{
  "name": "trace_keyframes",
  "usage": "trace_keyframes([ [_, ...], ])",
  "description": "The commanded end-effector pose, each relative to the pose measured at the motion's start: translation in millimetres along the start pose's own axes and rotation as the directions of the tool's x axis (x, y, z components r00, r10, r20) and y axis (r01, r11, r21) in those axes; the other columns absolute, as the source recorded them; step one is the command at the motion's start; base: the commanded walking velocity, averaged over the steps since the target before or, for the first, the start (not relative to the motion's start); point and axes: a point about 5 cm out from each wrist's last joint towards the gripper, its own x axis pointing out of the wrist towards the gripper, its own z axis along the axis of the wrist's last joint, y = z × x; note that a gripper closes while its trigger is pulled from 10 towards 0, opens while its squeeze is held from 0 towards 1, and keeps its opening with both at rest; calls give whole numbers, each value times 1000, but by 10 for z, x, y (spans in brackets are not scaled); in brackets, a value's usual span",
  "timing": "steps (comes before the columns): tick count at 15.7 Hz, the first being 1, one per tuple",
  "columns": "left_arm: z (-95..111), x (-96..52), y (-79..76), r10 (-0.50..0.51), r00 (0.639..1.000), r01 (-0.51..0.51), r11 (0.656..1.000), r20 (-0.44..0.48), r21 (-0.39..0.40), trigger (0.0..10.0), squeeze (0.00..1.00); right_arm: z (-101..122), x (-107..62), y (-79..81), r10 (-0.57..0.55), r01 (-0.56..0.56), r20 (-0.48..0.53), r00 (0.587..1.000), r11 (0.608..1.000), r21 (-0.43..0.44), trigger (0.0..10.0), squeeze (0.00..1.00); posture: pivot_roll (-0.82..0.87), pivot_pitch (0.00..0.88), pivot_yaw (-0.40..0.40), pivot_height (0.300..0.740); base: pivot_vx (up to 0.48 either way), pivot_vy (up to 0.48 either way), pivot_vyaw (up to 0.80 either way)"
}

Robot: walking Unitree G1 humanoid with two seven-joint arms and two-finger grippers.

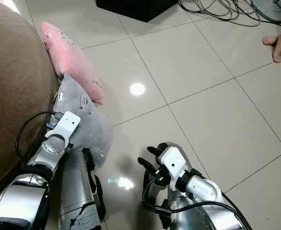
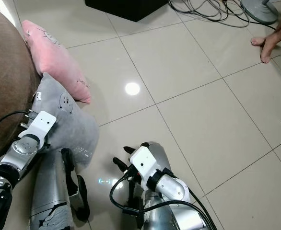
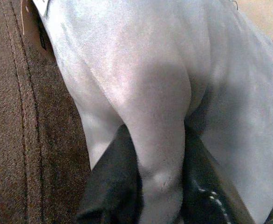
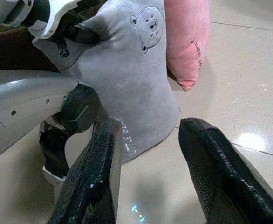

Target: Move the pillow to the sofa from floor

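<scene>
Two pillows by sofa (image 1: 11,96). Left gripper (image 3: 160,196) jaws pinch grey pillow (image 1: 85,127); sofa just beside. Right gripper (image 4: 148,172) jaws wide, empty.

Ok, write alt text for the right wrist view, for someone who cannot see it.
The right gripper hovers open above the tiled floor, its fingers apart and holding nothing. Ahead, the left gripper pinches the top of a grey pillow with a bear face, and a pink pillow leans beside it.

Pillow (image 1: 90,127): grey, bear face print, leaning against the sofa (image 1: 11,96) side, lower corner on the floor.
Sofa: brown.
</scene>
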Motion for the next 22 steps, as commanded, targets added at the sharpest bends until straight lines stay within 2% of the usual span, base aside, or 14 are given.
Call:
trace_keyframes([
  [1,-111,-31,-124,-62,998,61,998,-22,-17,0,0,-75,-49,24,-3,3,-34,999,1000,0,10000,0,45,343,-163,541,0,0,0],
  [5,-19,-23,-118,-67,997,71,994,44,-78,0,0,-71,-40,-24,-27,27,-28,999,1000,-7,10000,0,50,313,-163,541,0,0,0],
  [8,144,-46,-92,-71,975,126,958,211,-259,0,0,-21,-6,-115,-97,96,17,995,995,26,10000,0,77,258,-166,541,0,0,0],
  [9,171,-60,-75,-59,967,132,948,248,-288,0,0,-9,-6,-136,-117,116,26,993,993,34,10000,0,82,254,-169,541,0,0,0],
  [11,283,-166,6,12,917,158,906,399,-392,0,0,38,5,-223,-186,182,65,980,981,67,10000,0,105,217,-185,541,0,0,0],
  [13,417,-392,56,75,842,187,888,534,-420,0,0,123,-28,-320,-236,233,105,966,972,41,10000,0,105,161,-202,541,0,0,0],
  [15,524,-537,110,130,797,169,889,590,-425,0,0,171,-34,-459,-319,318,78,945,948,28,10000,0,121,126,-206,541,0,0,0],
  [16,663,-667,187,239,757,124,862,608,-492,0,0,317,-62,-628,-417,424,149,897,906,-15,10000,0,133,93,-200,541,0,0,0],
  [17,709,-732,253,308,742,72,847,596,-527,0,0,378,-62,-700,-465,466,144,873,884,33,10000,0,133,93,-200,541,0,0,0],
  [18,757,-774,306,365,727,33,827,581,-561,2118,0,448,-40,-771,-486,481,128,865,874,67,10000,0,126,59,-209,541,0,0,0],
  [19,821,-832,270,359,724,69,812,589,-579,10000,0,482,-8,-838,-472,463,74,879,880,108,10000,0,131,64,-212,541,0,0,0],
  [20,849,-874,172,300,756,115,814,582,-570,10000,0,545,-11,-896,-516,502,91,851,853,142,10000,0,139,54,-214,551,0,0,0],
  [21,862,-894,112,268,768,133,822,582,-554,10000,0,572,-3,-911,-530,515,108,841,846,140,10000,0,136,51,-218,556,0,0,0],
  [22,890,-923,-50,213,770,169,841,601,-515,10000,0,597,35,-904,-526,511,127,841,849,132,10000,0,139,53,-228,571,0,0,0],
])
